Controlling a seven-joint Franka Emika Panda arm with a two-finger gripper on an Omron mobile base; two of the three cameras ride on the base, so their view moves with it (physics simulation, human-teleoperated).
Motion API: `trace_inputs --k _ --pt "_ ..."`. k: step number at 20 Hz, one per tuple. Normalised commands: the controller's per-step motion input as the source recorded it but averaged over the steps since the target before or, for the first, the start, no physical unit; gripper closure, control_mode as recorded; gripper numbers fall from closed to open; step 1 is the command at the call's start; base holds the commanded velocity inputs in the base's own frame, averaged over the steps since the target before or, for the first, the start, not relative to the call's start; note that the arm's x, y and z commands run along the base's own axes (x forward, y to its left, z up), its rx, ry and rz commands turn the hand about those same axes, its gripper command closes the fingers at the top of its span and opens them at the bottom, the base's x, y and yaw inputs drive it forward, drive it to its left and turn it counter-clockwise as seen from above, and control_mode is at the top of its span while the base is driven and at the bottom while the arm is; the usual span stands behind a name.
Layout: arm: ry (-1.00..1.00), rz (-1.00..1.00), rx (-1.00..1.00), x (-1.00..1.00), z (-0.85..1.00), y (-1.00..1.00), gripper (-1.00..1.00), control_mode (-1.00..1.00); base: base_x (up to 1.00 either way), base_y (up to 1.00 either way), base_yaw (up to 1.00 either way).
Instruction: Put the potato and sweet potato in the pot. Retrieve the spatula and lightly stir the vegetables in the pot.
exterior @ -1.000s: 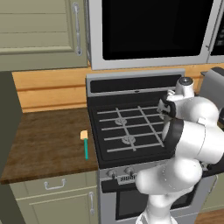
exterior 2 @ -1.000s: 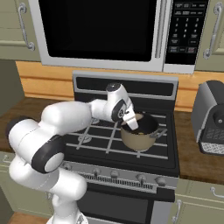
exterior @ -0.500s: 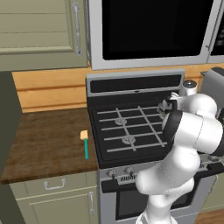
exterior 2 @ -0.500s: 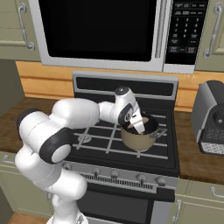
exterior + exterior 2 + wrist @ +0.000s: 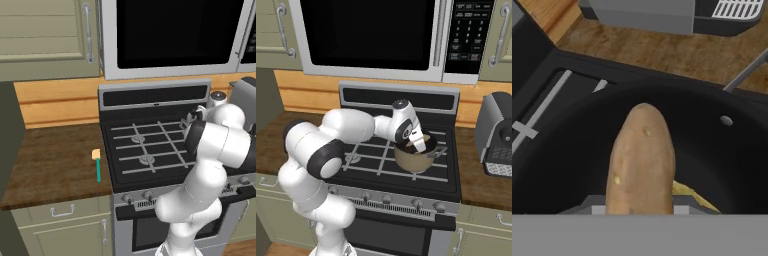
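Left base view: the spatula (image 5: 97, 164) lies on the wooden counter (image 5: 50, 165), right beside the stove.

Right base view: the gripper (image 5: 417, 145) dips into the pot (image 5: 413, 157) on the stove (image 5: 406, 172).

Hand view: the sweet potato (image 5: 642, 160) sits clamped between the fingers above the pot's dark floor, the potato (image 5: 689, 194) beneath it. Risk: a tilted release could roll it against the wall or jolt the pot.

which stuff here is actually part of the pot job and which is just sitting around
Part of the job:
- pot on the stove
- sweet potato at the end effector, over the pot's inside
- potato, a yellowish bit showing in the pot
- spatula on the wooden counter

Just sitting around:
- microwave
- coffee machine
- cabinets
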Motion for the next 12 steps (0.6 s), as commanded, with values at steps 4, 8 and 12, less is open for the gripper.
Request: trace_inputs --k 4,8,12 --pt "0.0 0.0 0.0 -0.04 -0.07 0.12 -1.0 -1.0 0.0 0.0 0.0" --pt "-0.01 0.0 0.0 -0.16 -0.01 0.04 -1.0 -1.0 0.0 0.0 0.0" --pt "-0.05 0.0 0.0 -0.27 0.0 0.0 -1.0 -1.0 0.0 0.0 0.0"
